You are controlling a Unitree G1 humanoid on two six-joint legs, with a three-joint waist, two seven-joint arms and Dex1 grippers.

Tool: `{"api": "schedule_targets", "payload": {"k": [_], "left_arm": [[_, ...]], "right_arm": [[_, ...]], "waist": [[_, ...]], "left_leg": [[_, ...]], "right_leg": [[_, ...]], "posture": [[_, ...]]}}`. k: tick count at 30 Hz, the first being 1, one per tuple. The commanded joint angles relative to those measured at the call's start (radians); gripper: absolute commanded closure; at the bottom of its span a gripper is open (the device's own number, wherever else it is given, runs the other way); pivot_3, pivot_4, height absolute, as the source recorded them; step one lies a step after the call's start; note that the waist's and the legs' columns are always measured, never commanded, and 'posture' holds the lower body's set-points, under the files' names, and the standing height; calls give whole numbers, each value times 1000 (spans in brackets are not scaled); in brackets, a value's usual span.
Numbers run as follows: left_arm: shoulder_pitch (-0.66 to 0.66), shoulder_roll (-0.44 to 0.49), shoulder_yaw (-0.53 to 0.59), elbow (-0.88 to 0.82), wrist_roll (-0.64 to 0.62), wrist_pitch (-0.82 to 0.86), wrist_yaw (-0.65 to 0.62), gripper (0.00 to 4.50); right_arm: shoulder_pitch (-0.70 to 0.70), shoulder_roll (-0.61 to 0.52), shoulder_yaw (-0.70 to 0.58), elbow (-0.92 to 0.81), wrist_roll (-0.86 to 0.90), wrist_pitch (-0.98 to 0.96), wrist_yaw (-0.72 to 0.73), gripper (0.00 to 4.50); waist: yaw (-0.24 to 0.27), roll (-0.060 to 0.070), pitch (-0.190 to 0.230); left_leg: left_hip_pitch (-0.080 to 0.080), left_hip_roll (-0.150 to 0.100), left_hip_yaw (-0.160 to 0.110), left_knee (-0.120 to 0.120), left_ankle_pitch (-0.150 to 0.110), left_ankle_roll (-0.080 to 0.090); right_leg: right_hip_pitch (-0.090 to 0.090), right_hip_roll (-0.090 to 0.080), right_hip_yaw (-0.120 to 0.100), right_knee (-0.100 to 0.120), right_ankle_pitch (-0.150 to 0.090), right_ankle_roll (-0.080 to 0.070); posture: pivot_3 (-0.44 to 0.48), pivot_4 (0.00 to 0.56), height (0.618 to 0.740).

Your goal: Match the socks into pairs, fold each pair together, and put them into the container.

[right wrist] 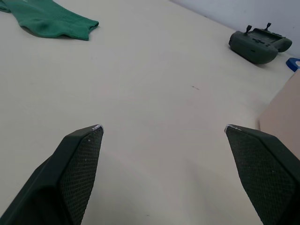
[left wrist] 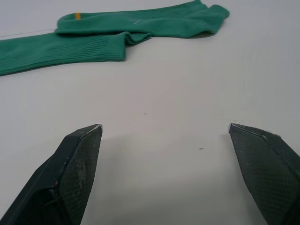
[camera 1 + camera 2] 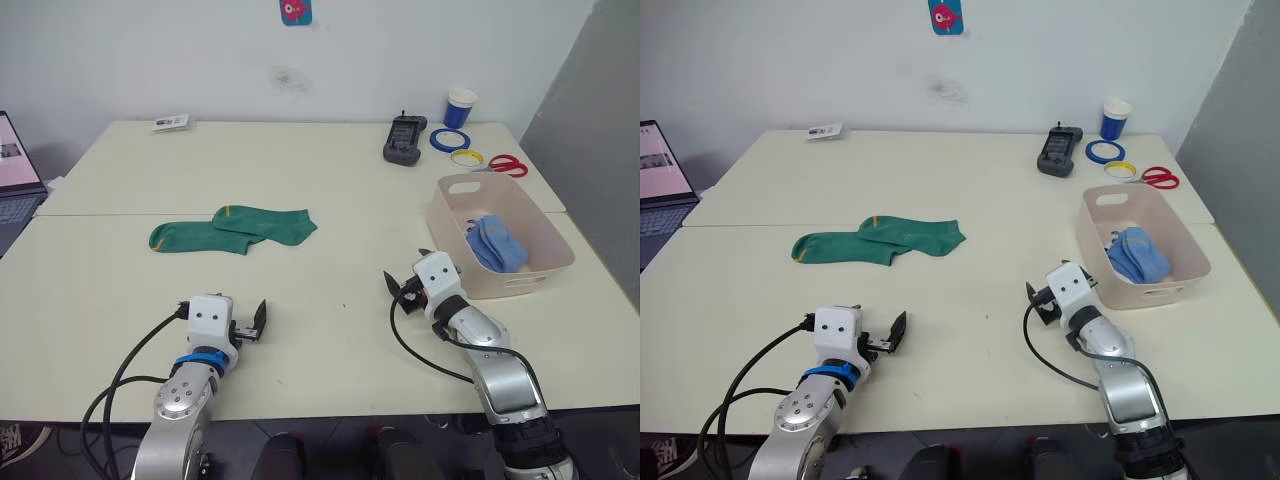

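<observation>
Your two head views look forward and down across the cream table (image 3: 330,180) from above. Each wrist view sits low, close to the tabletop. All four share the two green ankle socks (image 3: 235,229), at upper left of both wrist frames.

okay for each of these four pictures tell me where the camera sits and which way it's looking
Left eye, right eye: head, looking down over the table; both arms, container.
Left wrist: looks along the open left hand at the green socks.
Right wrist: looks along the open right hand toward the remote.
Shared: the green socks.
</observation>
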State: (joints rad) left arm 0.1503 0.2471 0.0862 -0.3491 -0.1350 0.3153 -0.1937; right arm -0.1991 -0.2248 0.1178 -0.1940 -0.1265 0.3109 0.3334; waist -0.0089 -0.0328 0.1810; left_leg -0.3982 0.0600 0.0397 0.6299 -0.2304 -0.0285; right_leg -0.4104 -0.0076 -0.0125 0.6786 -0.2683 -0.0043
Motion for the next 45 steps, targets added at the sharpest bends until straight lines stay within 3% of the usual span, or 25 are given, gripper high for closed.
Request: {"api": "schedule_targets", "payload": {"k": [1, 7, 18, 28, 31, 35, 43, 45], "left_arm": [[-74, 39, 38, -6, -63, -19, -78, 0], [-275, 150, -12, 151, -57, -3, -216, 0], [-687, 93, -105, 753, 46, -112, -246, 0], [-920, 38, -130, 1159, 125, -279, -234, 0], [-957, 30, -125, 1233, 134, -281, -223, 634], [-978, 24, -127, 1284, 135, -282, -241, 1907], [-936, 34, -112, 1192, 115, -246, -253, 4485], [-883, 46, -108, 1081, 98, -203, -276, 4485]], "right_arm": [[-49, -40, 1, -40, 33, -24, 62, 32], [-110, -86, 22, -74, 68, 53, 145, 32], [-129, -103, 3, -99, 79, 138, 132, 32], [-130, -111, -4, -123, 91, 174, 121, 32], [-136, -118, -8, -126, 91, 181, 120, 0], [-129, -129, -9, -129, 90, 181, 120, 0], [-139, -128, -15, -129, 104, 194, 122, 0], [-139, -128, -19, -126, 116, 197, 128, 0]], "waist": [[0, 0, 0], [0, 0, 0], [4, -1, -1], [5, -2, -1], [4, -2, -1], [1, -2, -1], [-5, -2, -2], [-6, -2, -2]], "left_leg": [[0, 0, 0, 0, 0, 0], [0, -1, -2, 0, 0, 0], [-1, 0, -3, 1, 0, 0], [-2, -1, 0, 1, 0, 0], [-1, -1, 1, 1, 0, 0], [-1, -1, 1, 1, 0, 0], [0, 0, 2, 1, 0, -1], [0, 0, 2, 1, 1, -1]], "right_leg": [[0, 0, 0, 0, 0, 0], [0, 7, 1, 0, -1, -1], [0, 8, 0, 0, 0, -1], [0, 7, -1, 1, 0, -1], [1, 7, -1, 1, 0, -1], [1, 7, -1, 1, 0, -1], [1, 8, 0, 2, 0, -1], [1, 7, 0, 2, 0, -1]], "posture": [[0, 150, 740], [0, 150, 740], [0, 150, 740], [0, 150, 740], [0, 150, 740], [0, 150, 740], [0, 150, 740], [0, 150, 740]]}}
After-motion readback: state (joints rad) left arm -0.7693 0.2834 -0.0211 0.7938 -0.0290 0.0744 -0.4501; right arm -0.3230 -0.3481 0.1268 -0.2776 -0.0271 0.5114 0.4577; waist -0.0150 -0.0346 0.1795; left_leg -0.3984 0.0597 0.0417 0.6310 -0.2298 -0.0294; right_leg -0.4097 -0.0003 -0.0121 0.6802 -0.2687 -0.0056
